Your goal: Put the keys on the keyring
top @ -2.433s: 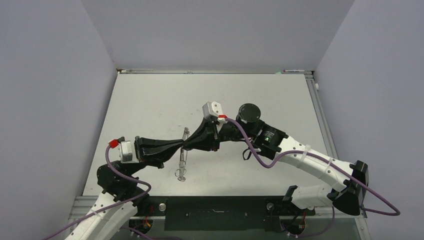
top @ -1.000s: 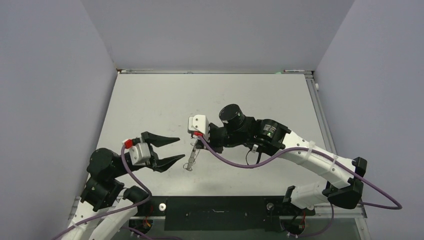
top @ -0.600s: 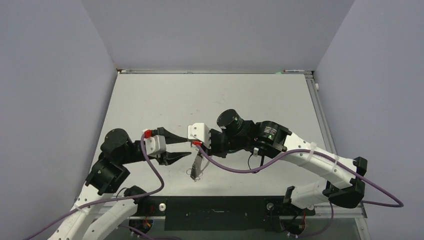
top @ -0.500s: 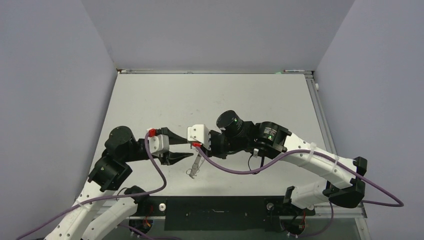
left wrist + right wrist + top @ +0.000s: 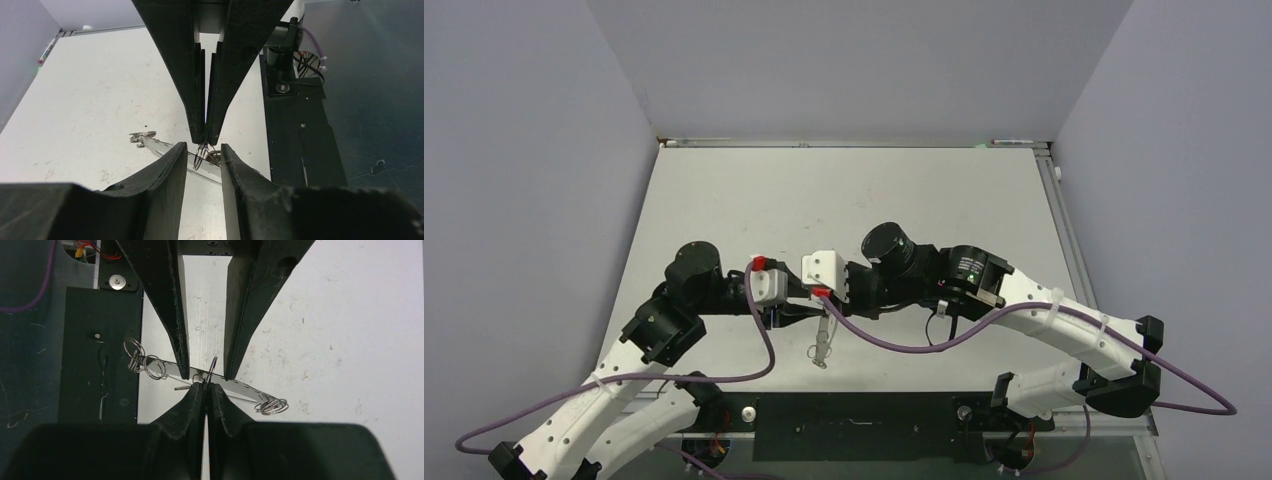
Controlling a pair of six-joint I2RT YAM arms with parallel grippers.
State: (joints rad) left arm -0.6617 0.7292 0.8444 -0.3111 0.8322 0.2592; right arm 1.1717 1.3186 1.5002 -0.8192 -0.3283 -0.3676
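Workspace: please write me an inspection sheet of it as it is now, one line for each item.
Surface: white table, lightly scuffed.
Job's things: keyring pinched near its middle, with small loops strung at both ends; no black-headed key can be made out.
Clutter: nothing seen.
Grippers: right gripper shut on the keyring; left gripper open, one finger on each side of the pinched spot.
Cables: purple cables loop from both wrists; each sags low beside the keyring.
Surroundings: plain grey walls on three sides; black base plate at the near edge.
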